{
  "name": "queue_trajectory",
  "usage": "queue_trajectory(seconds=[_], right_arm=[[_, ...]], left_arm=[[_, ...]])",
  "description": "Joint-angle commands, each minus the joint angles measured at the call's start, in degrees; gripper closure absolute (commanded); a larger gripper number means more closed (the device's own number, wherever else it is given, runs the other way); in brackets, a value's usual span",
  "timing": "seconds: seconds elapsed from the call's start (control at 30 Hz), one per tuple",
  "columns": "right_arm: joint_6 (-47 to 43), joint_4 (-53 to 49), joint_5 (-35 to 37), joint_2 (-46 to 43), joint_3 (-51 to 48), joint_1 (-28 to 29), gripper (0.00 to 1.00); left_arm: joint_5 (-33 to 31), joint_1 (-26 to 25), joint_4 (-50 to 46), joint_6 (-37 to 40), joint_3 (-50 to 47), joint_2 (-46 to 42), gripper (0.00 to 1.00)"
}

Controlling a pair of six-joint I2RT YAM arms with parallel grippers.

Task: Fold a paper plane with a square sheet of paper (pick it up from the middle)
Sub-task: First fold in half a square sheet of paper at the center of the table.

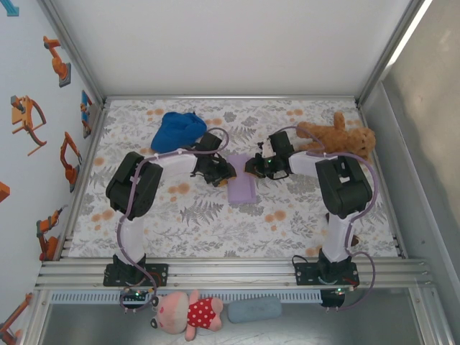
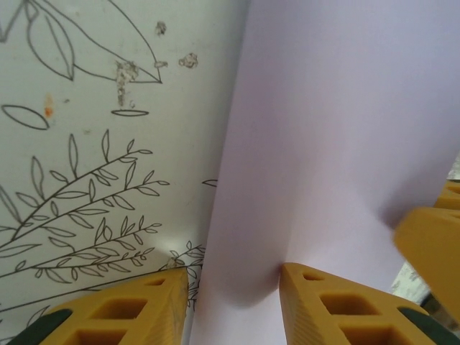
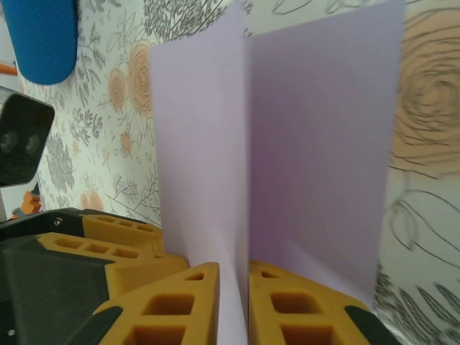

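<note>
Lavender sheet (image 1: 242, 188): lay mid-table on the flowered cloth (image 1: 215, 230), creased, with one fold standing up between the two grippers.
Left gripper (image 2: 231, 277): its yellow fingers stood apart with the sheet's edge in the gap, resting against one finger.
Right gripper (image 3: 233, 267): fingers were nearly together on either side of the raised crease; I couldn't tell whether they pinched it.
Blue cap (image 1: 178, 131): sat behind the left arm, clear of the sheet.
Teddy bear (image 1: 338, 136): lay far right.
</note>
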Motion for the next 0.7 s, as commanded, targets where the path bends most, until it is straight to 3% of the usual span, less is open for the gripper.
queue_trajectory(seconds=[0.0, 0.27, 0.67], right_arm=[[-1.3, -1.7, 2.4, -5.0, -1.5, -1.8, 0.80], [-3.5, -5.5, 8.4, -9.4, -3.4, -4.5, 0.77], [-3.8, -5.8, 9.2, -10.0, -4.6, -4.6, 0.77]], left_arm=[[-4.6, -2.2, -7.6, 4.0, 2.0, 6.4, 0.60], [-9.3, -3.6, -15.4, 5.1, 7.5, 11.2, 0.56], [-12.4, -5.0, -23.8, 5.8, 15.3, 18.2, 0.48]])
